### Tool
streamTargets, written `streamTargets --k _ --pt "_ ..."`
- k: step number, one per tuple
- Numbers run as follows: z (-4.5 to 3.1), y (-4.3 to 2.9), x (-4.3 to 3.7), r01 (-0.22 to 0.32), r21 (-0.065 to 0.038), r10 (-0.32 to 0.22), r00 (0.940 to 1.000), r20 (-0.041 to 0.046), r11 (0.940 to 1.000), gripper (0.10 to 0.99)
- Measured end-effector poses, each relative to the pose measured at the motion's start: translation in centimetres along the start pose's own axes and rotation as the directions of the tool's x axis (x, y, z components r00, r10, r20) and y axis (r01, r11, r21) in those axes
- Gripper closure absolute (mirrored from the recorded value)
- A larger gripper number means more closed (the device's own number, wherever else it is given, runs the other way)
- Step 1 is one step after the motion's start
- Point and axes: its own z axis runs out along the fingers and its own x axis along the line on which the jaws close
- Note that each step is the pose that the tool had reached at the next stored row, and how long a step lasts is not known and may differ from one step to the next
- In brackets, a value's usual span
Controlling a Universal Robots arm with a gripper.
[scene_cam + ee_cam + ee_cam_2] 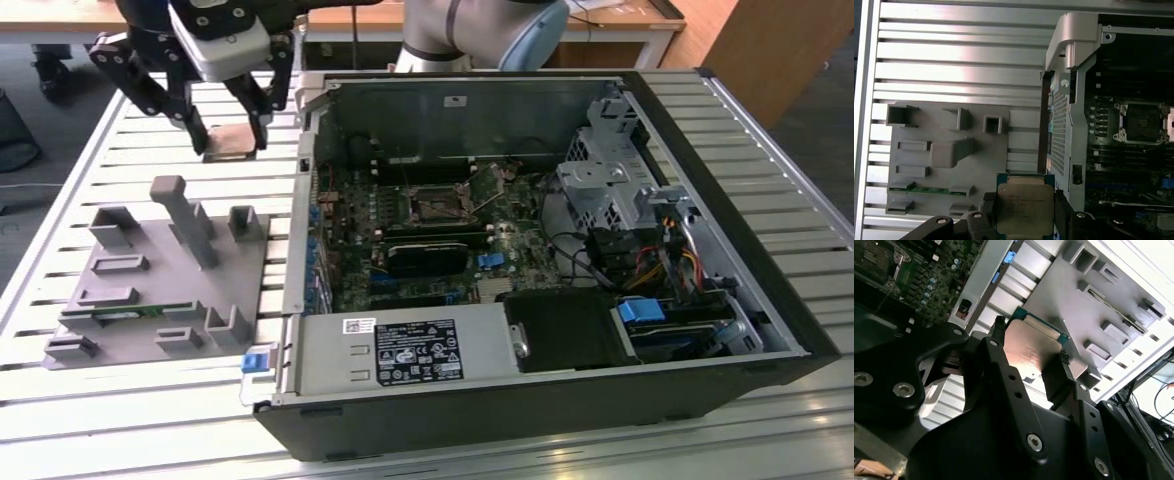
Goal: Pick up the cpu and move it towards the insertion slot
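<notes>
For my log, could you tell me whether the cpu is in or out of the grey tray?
Out: the gripper holds the cpu by its edges, off the tray.

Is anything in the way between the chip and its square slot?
Yes: the computer case's side wall stands between the cpu, held by the gripper outside the case, and the insertion slot inside. The case is open on top.

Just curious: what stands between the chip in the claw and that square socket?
The computer case's wall stands between the cpu and the insertion slot, in the first wrist view.
</notes>
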Motion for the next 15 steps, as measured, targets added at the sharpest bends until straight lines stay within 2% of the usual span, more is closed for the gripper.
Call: streamTargets --k 10,15 --pt "-0.04 -0.06 -2.12 0.000 0.000 0.000 1.0000 0.0000 1.0000 0.541" --pt "-0.05 -0.01 -2.93 -0.003 0.000 0.003 1.0000 0.0008 1.0000 0.541"
